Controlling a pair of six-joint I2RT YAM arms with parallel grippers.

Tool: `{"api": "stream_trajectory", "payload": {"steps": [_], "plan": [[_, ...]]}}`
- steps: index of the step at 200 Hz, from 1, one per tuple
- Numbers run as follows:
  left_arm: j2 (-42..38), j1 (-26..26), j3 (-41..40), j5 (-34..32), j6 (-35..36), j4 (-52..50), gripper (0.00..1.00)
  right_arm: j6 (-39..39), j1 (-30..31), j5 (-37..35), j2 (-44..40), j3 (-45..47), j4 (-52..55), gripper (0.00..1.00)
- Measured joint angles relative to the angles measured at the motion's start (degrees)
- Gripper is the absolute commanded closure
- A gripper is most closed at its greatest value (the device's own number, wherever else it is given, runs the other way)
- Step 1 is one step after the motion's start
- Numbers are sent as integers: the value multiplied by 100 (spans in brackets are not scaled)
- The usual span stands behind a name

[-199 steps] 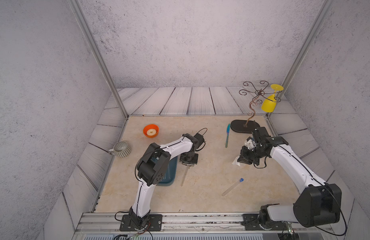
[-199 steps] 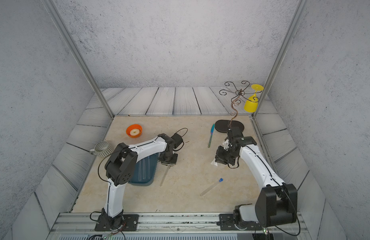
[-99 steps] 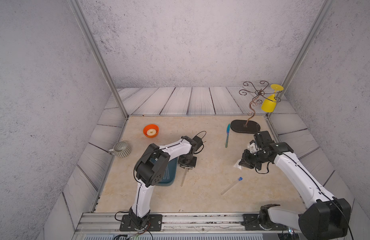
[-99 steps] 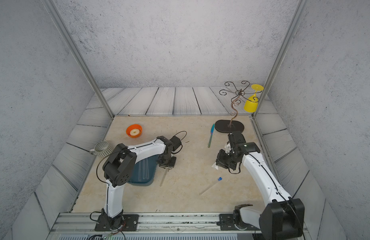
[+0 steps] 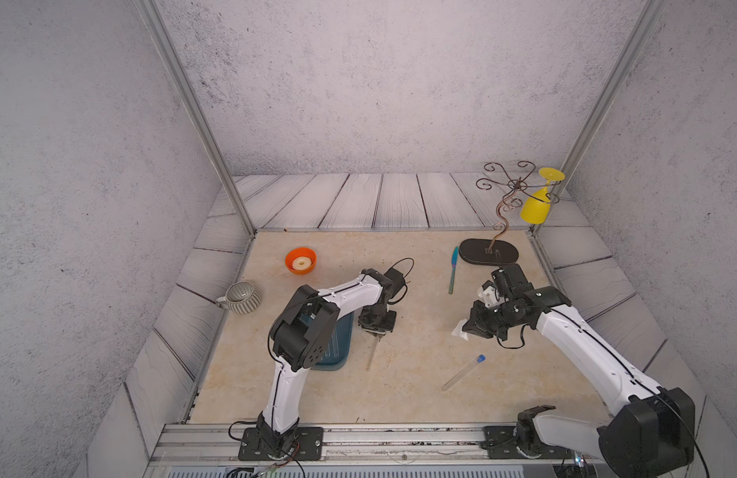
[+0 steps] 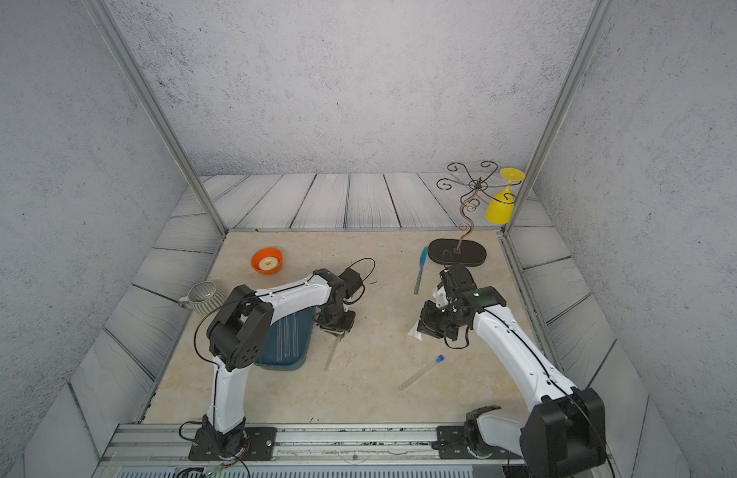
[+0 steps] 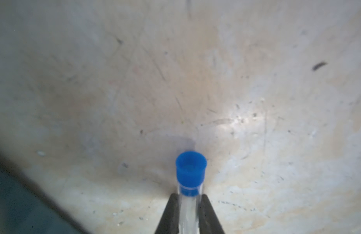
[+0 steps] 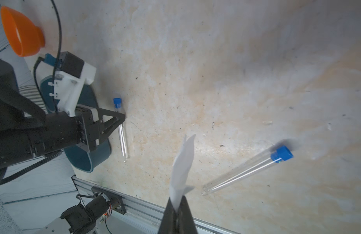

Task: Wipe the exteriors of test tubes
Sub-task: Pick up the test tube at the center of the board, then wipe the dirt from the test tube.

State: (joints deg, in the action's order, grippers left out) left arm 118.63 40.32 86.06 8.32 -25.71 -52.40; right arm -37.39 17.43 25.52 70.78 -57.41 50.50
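Note:
My left gripper [image 5: 376, 331] [image 6: 334, 330] is shut on a clear test tube [image 7: 189, 210] just below its blue cap [image 7: 191, 168]. That tube [image 5: 371, 355] [image 8: 122, 139] lies low along the table beside a dark blue tray [image 6: 294, 364]. Whether it still touches the table I cannot tell. In the tray lie three more test tubes [image 6: 287, 339]. My right gripper [image 5: 468, 330] [image 8: 177, 204] is shut on a white wipe [image 8: 182, 162] [image 6: 414, 331], held above the table. Another capped test tube [image 5: 462, 372] [image 6: 419, 372] [image 8: 242, 172] lies loose in front of it.
An orange bowl [image 5: 300, 260] and a striped mug [image 5: 242, 297] stand at the back left. A teal knife [image 5: 453, 269] lies beside the black base of a wire stand [image 5: 470, 251] that carries a yellow glass [image 5: 535, 209]. A metal rail [image 5: 399, 434] runs along the front.
My left gripper has closed on the test tube next to the tray. My right gripper has shifted a little toward the front and left with the wipe.

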Motion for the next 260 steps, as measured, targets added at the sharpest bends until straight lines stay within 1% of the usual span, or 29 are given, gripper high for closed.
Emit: {"api": "stream_trajectory", "payload": {"steps": [27, 58, 107, 139, 156, 174, 230, 260], "plan": [[-149, -116, 24, 310, -42, -31, 84, 13, 444, 280, 264, 7, -391, 94], [-675, -372, 70, 710, -225, -94, 84, 66, 1102, 590, 673, -192, -793, 94], [-1386, -691, 315, 1349, -673, -116, 84, 63, 2039, 894, 1381, -984, -1508, 94], [-1639, -776, 348, 1631, -955, -120, 84, 26, 2459, 1010, 1668, -1556, -1904, 94], [-1731, -787, 348, 1733, -1071, -125, 84, 33, 2601, 1047, 1775, -1781, -2033, 94], [-1827, -813, 348, 1814, -1161, -140, 84, 57, 2667, 1047, 1843, -1827, -2050, 94], [-2181, -997, 345, 1919, -1207, -256, 84, 72, 2664, 855, 1860, -1547, -1941, 94], [-2310, -1010, 334, 1976, -1202, -291, 84, 79, 2647, 756, 1834, -1410, -1937, 94]]}}
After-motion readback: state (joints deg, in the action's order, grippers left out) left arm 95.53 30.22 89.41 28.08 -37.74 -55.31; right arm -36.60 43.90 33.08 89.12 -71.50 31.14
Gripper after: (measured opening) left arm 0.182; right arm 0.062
